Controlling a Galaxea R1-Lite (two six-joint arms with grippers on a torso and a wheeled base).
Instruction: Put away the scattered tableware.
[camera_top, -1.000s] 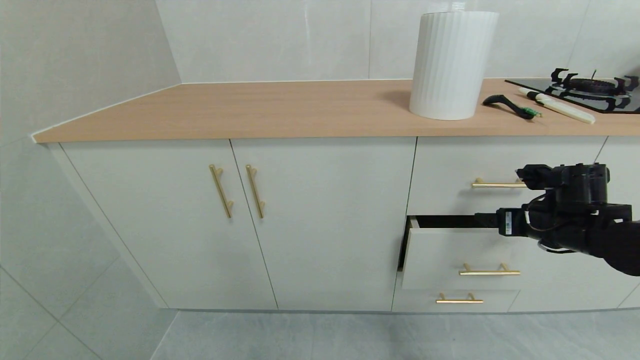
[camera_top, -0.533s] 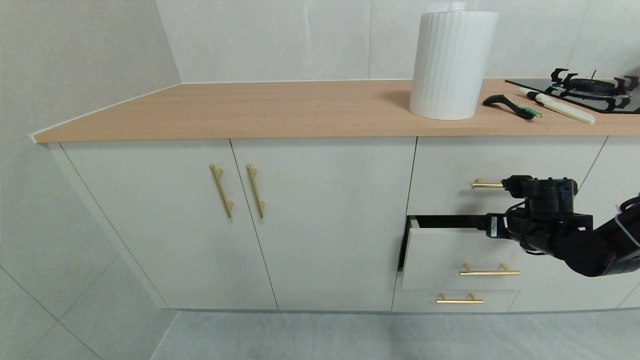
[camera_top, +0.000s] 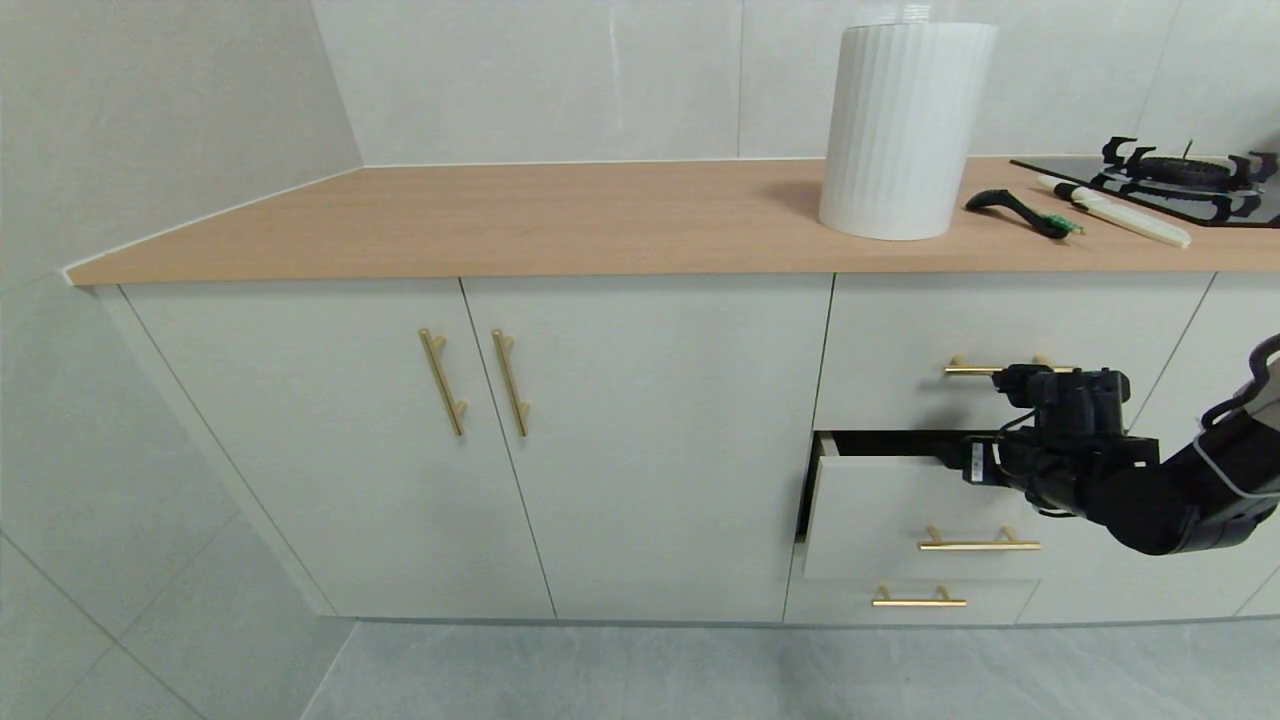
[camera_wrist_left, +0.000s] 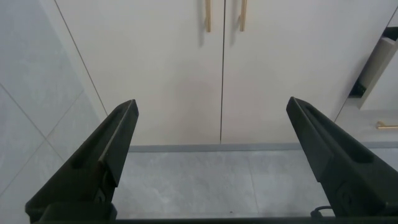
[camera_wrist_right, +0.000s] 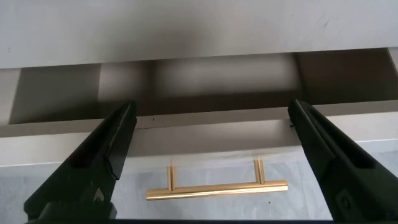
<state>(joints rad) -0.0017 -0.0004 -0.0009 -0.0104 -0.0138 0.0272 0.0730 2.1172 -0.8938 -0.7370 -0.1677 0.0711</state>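
Right wrist view: my right hand released at part-open drawer | step: opening storage | next: hook front, pull wider.

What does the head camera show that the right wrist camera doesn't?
Head view: the wooden countertop with a white ribbed container, a black utensil, a white utensil, the burner, and the double cupboard doors below. Right wrist view: a close look into the dark gap above the drawer front. Both: the part-open drawer, its gold handle and the open right gripper.
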